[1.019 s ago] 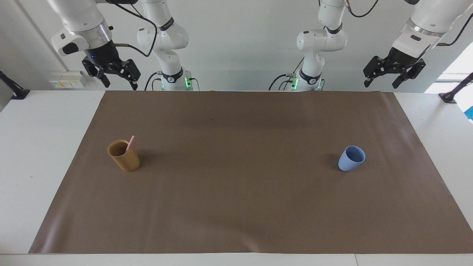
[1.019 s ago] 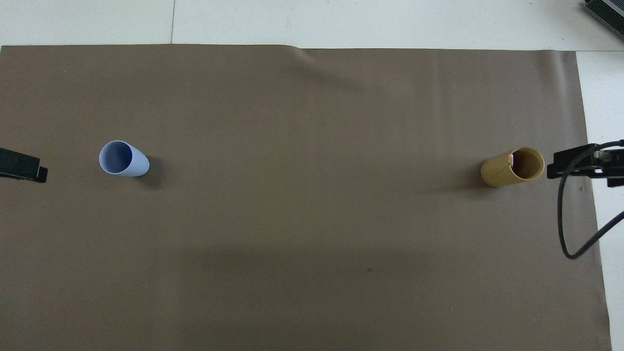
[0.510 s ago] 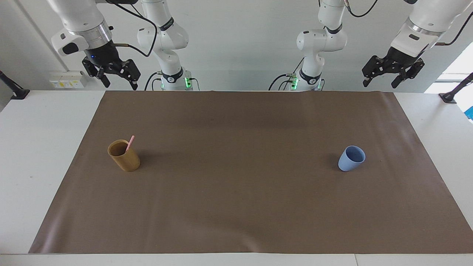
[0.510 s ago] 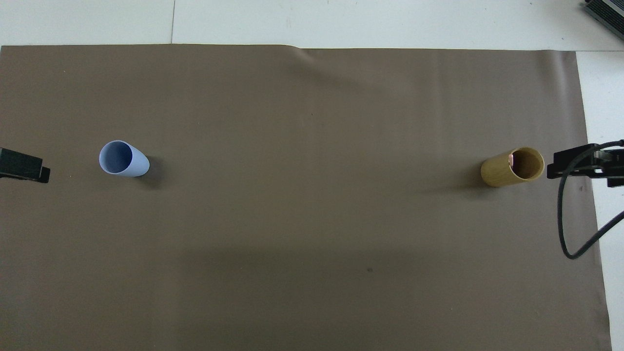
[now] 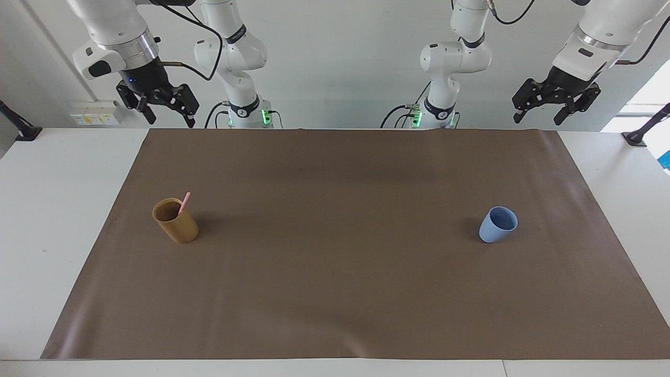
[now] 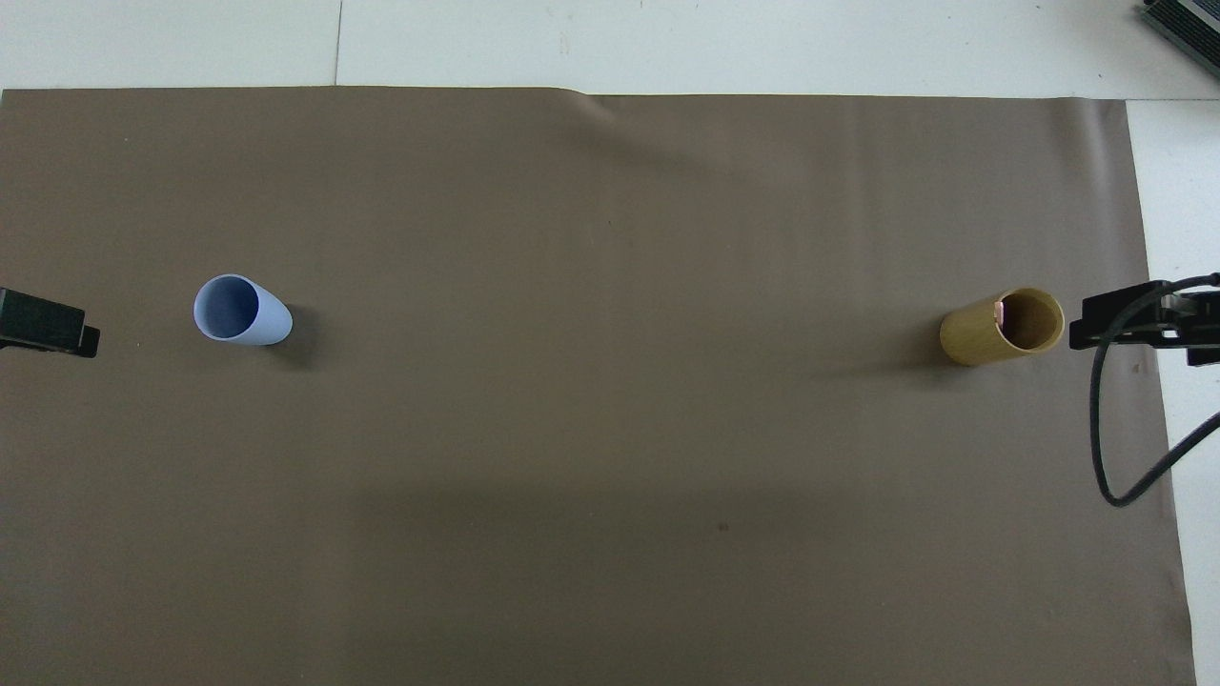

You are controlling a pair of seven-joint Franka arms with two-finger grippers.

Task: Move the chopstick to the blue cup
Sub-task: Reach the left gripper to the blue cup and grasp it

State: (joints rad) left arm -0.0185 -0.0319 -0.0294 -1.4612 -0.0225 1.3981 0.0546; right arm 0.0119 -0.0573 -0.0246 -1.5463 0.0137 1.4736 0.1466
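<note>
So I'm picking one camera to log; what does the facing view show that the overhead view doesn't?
Only the facing view shows both grippers whole: the right gripper and left gripper hang open, high at the robots' edge of the brown mat, and the pink chopstick sticks up from the tan cup. Both views look down into the blue cup, which is empty. Both show the two cups upright at opposite ends of the mat.

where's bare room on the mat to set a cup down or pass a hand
Free: the whole stretch of brown mat between the tan cup, which holds the chopstick, and the blue cup. Nowhere is crowded; both tools hang up by the robots.
</note>
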